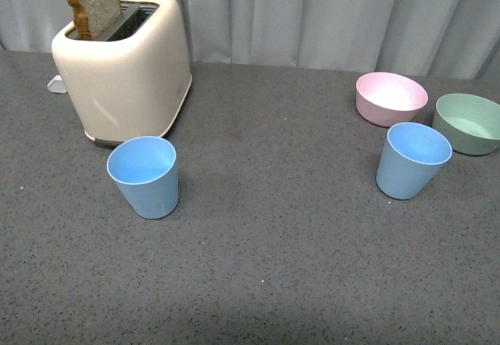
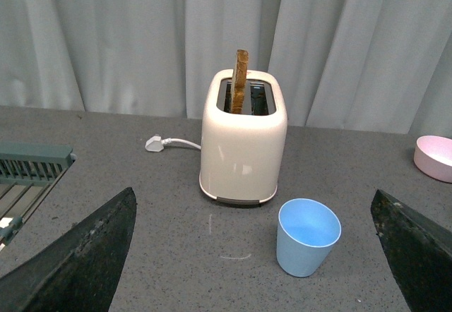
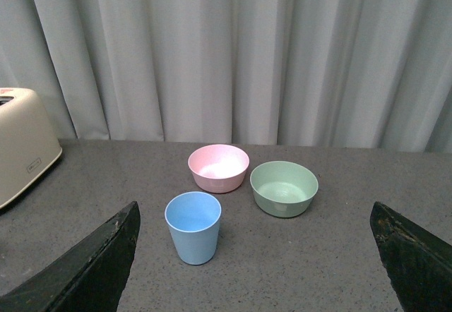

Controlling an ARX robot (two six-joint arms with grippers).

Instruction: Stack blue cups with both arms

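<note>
The scene is closed off at the back by a pale grey curtain, hung in soft vertical folds across the full width. A dark grey tabletop, finely speckled with lighter flecks, is spread in front of it and reaches the curtain's foot. Everything is lit evenly and diffusely; only soft shadows are thrown. In the left wrist view a grey-green slatted rack is cut off by the frame's edge.
</note>
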